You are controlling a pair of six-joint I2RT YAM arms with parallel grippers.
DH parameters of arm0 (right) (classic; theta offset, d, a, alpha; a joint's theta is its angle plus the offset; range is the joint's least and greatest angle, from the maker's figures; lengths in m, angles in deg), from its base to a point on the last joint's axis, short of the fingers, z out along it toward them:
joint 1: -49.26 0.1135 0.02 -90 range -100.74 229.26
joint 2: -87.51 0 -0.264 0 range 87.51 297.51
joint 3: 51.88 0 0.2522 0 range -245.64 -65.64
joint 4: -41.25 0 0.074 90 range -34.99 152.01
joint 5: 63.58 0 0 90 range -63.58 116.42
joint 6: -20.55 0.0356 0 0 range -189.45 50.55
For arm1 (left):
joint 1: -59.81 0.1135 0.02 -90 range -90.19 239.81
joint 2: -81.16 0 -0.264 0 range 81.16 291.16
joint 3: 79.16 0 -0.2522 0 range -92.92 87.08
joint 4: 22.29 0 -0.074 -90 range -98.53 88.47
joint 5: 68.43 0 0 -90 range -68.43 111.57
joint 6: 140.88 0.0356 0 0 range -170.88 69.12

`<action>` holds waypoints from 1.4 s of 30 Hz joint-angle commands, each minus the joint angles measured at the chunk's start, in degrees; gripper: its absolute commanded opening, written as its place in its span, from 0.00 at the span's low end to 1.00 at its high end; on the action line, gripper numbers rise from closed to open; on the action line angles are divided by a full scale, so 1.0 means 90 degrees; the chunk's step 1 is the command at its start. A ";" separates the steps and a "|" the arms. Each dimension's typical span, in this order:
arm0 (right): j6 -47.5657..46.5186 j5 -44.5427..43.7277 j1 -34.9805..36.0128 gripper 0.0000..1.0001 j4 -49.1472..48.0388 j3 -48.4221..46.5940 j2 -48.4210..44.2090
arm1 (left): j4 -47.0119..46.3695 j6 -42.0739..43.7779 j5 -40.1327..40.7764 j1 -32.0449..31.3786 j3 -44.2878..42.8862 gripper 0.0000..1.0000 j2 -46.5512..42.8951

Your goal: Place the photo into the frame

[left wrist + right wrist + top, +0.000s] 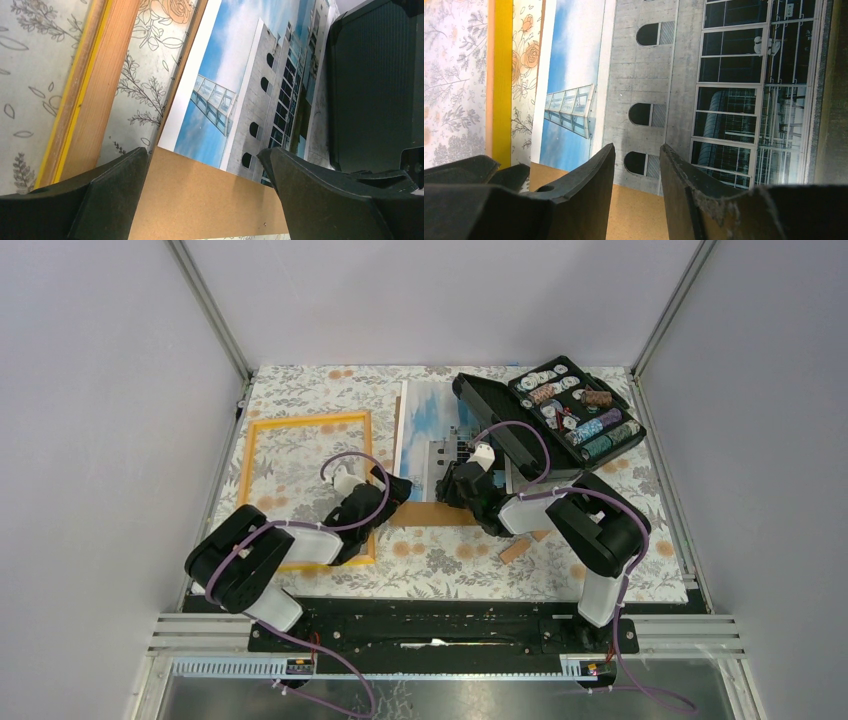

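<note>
Left pincer [202, 161] gapes wide and empty near the photo [235, 75]; right pincer [636, 160], half parted over its near edge, grips nothing, likely poised to lift it.

The floral-clothed table [450, 562] bears the frame [300, 418], a brown board [430, 513] and a black case [485, 400].

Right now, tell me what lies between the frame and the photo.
A strip of floral tablecloth, then the edge of the brown board under the photo; the left wrist view shows it.
</note>
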 commanded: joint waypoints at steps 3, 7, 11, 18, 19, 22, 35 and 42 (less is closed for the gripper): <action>-0.0162 0.0202 -0.0017 0.46 0.0769 -0.0036 0.0293 | 0.0285 0.0558 -0.0949 0.0472 -0.0274 0.99 0.0001; -0.0279 0.0347 -0.0003 0.46 0.0941 -0.0110 0.0285 | 0.0633 0.1123 -0.1293 0.0510 -0.0352 0.98 -0.0393; -0.0255 0.0688 0.0033 0.51 0.0902 0.0024 0.0232 | 0.1428 0.1954 -0.1733 0.0519 -0.0695 0.99 -0.1008; -0.0182 0.0693 0.0270 0.65 0.1561 -0.0004 -0.0601 | 0.2310 0.2913 -0.2864 0.0528 -0.1222 0.99 -0.1936; -0.0197 0.0644 0.0304 0.68 0.1738 -0.0022 -0.0824 | 0.2374 0.2948 -0.2986 0.0534 -0.1261 0.99 -0.2001; -0.0156 0.0495 0.0344 0.78 0.2390 0.0043 -0.1628 | 0.2503 0.3032 -0.3269 0.0557 -0.1317 0.99 -0.2128; 0.1625 -0.1174 0.0216 0.98 0.3514 0.3019 -0.5943 | 0.1784 0.2497 -0.4657 0.0563 -0.0993 0.99 -0.1937; 0.1505 -0.1170 -0.0061 0.90 0.3559 0.3134 -0.6380 | 0.2122 0.2667 -0.4222 0.0773 -0.1471 0.99 -0.1725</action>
